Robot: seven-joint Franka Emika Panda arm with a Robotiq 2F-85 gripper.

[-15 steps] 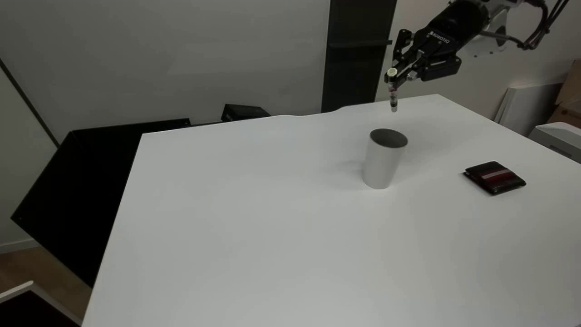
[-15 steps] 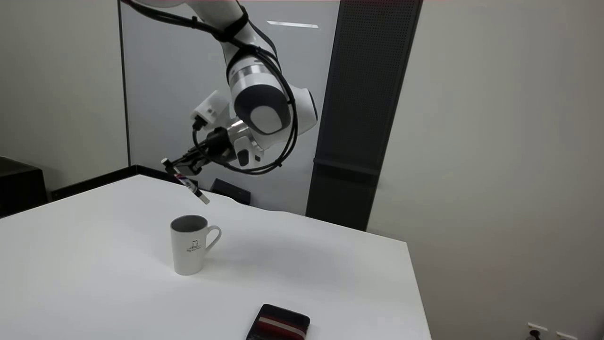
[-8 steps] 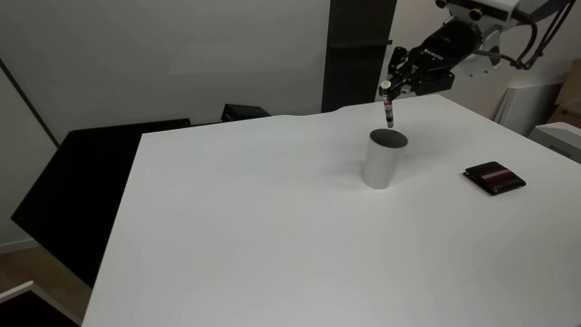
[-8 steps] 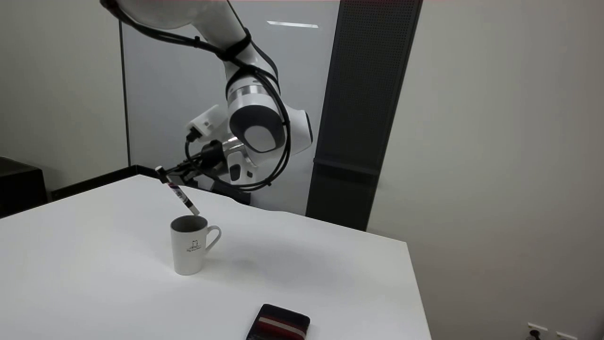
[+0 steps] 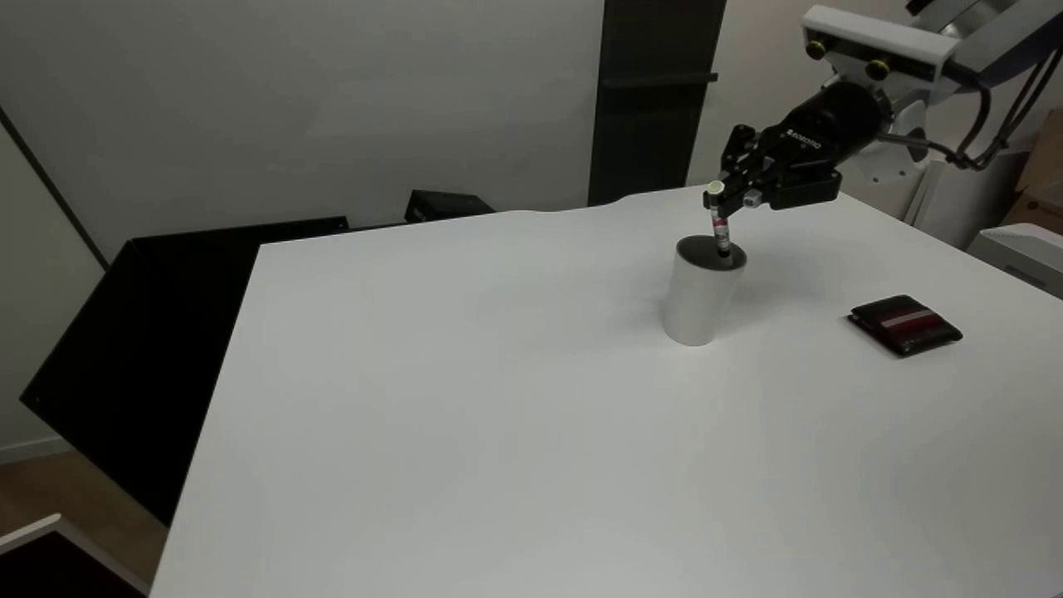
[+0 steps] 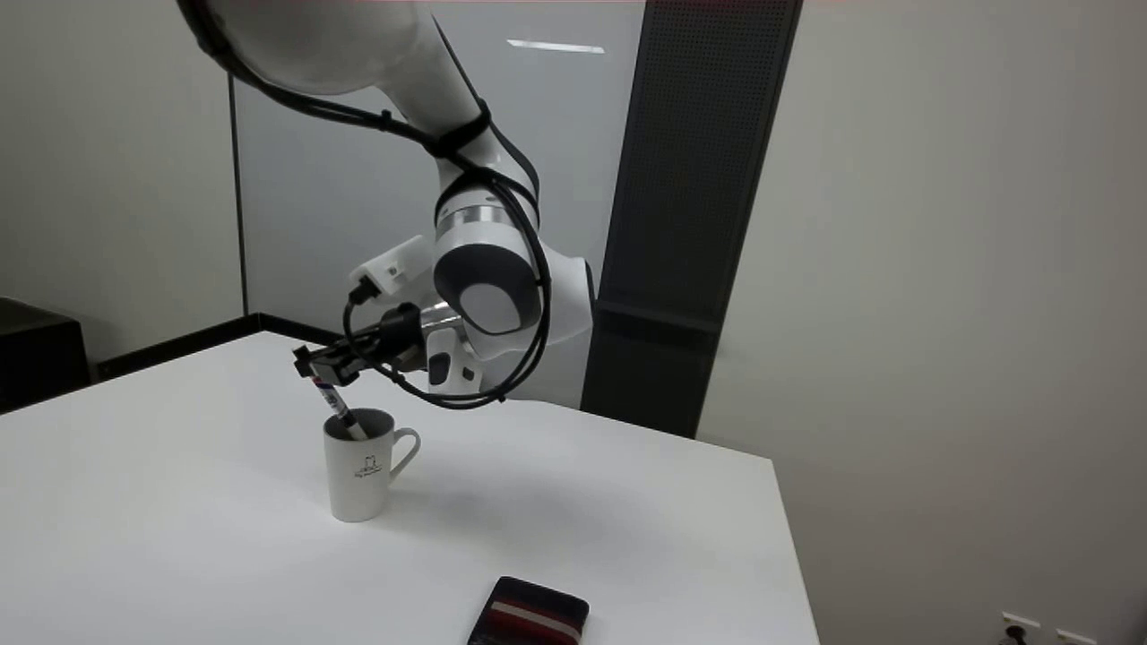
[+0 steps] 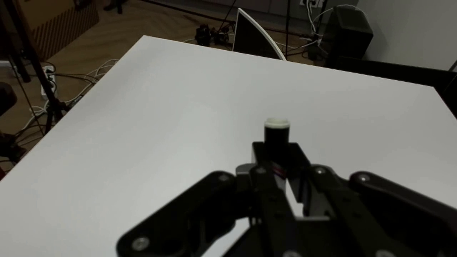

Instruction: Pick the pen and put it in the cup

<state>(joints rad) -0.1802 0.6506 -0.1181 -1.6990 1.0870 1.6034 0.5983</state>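
Tool [image 7: 278,154] pinching the pen [image 5: 721,230], its lower end inside the cup [image 5: 699,303].
From where I stand the pen leans (pale end uppermost); the cup sits upright on the tabletop [image 5: 465,374], a striped wallet [image 5: 905,325] lying apart.

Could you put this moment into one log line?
gripper: shut on pen | pen: tilted, lower end inside upright cup | release: not yet

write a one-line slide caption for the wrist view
Robotiq gripper clamped on a marker, the marker's pale upper end poking clear of the grip, with the white table beyond.
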